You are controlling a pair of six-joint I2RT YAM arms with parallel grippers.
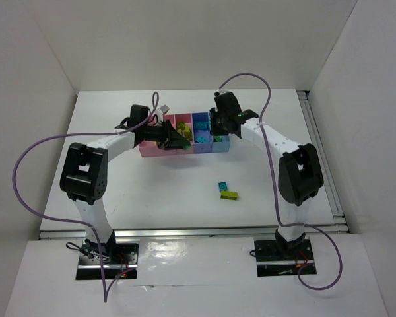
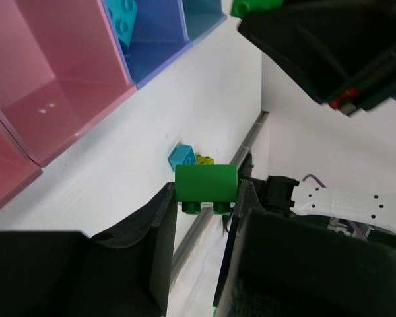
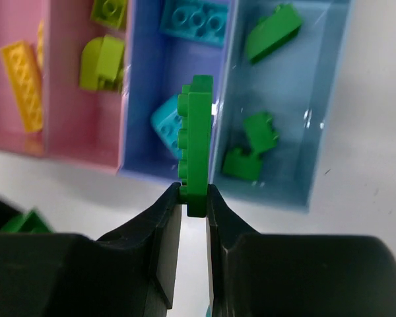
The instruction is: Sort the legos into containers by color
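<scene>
Your left gripper [image 2: 206, 201] pinches a dark green brick [image 2: 205, 183] near the containers [image 1: 152, 150]. Your right gripper [image 3: 194, 201] pinches a green plate [image 3: 198, 132] above them. The light blue bin [image 3: 297, 86] holds three dark green bricks [image 3: 272, 33], the blue-violet bin [image 3: 142, 66] two cyan bricks [image 3: 197, 21], one pink bin [image 3: 72, 125] lime pieces [image 3: 104, 61], the other a yellow plate [image 3: 23, 82] and another yellow piece.

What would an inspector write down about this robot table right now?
Surface: white table; cyan brick and lime brick lie loose, close together.
Job's things: bins hold binned bricks grouped by colour.
Clutter: nothing seen.
Grippers: left gripper shut on dark green brick; right gripper shut on green plate.
Cables: purple cables loop from both arms.
Surroundings: white walls.
</scene>
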